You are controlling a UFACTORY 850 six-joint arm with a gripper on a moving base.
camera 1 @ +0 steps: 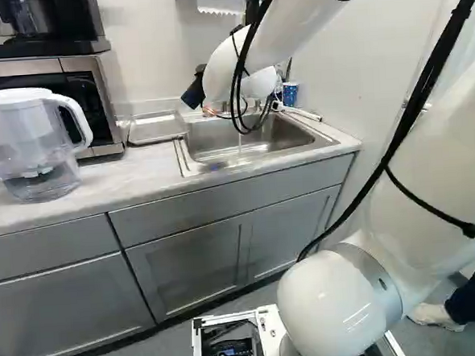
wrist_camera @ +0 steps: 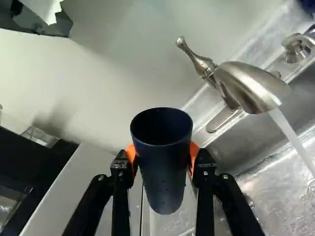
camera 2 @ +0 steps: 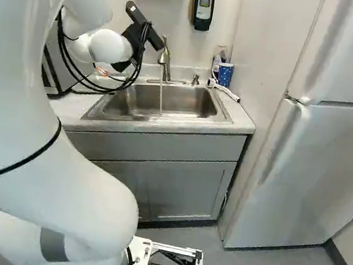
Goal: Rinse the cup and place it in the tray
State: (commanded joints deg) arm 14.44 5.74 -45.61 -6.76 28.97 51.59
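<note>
Gripping the dark cup between its two fingers, the gripper hung left of the running faucet.

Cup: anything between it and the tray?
Nothing visible stands between the cup, held in the gripper, and the tray. The faucet and its running water are off to the sink side; the microwave stands at the tray's other side, not between.
</note>
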